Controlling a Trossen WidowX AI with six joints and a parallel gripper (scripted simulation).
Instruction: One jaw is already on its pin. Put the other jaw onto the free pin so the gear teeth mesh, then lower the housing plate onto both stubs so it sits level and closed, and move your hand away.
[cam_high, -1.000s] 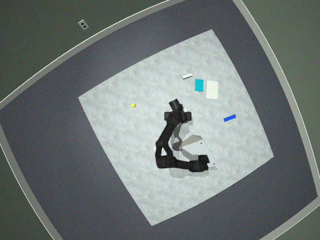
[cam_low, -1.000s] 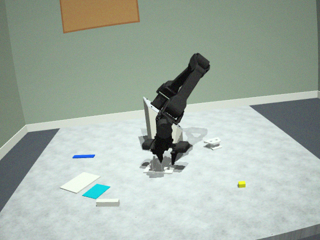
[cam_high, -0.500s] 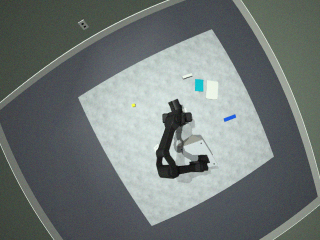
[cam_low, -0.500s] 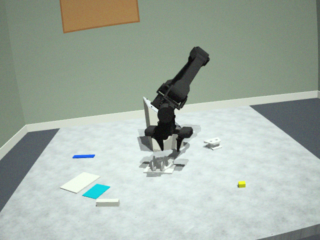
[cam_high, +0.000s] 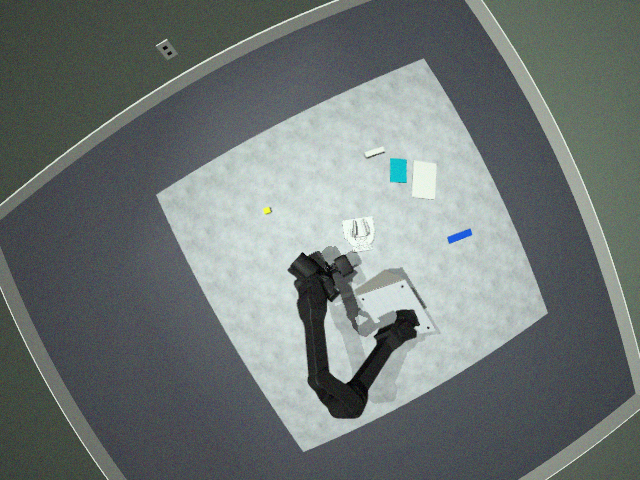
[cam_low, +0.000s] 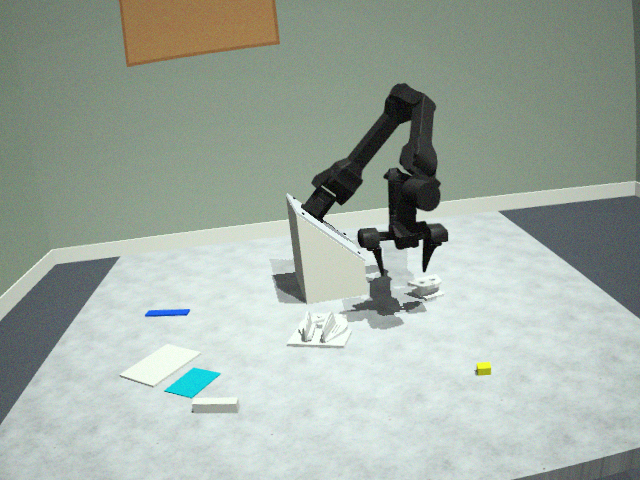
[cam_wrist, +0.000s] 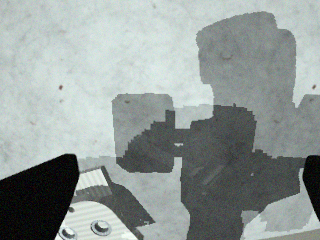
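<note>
The white base (cam_high: 346, 223) (cam_low: 337, 342) lies on the table with two jaws standing side by side on it, one jaw (cam_high: 354, 228) (cam_low: 308, 328) and the other jaw (cam_high: 366, 227) (cam_low: 328, 329). Whether their teeth mesh is too small to tell. The white housing plate (cam_low: 428, 281) (cam_wrist: 92, 210) is a separate piece with round holes, raised on a low support; the arm hides it in the top view. My gripper (cam_low: 403, 272) (cam_wrist: 191, 167) is wide open and empty, above the table between base and housing plate. The left finger in the wrist view overlaps the plate's edge.
The tall sloped arm mount (cam_high: 387, 299) (cam_low: 333, 273) stands beside the gripper. A blue bar (cam_high: 459, 236) (cam_low: 167, 312), a cream sheet (cam_high: 424, 179) (cam_low: 160, 364), a teal sheet (cam_high: 398, 170) (cam_low: 192, 382), a white bar (cam_high: 374, 152) (cam_low: 215, 405) and a yellow cube (cam_high: 267, 210) (cam_low: 483, 368) lie farther off.
</note>
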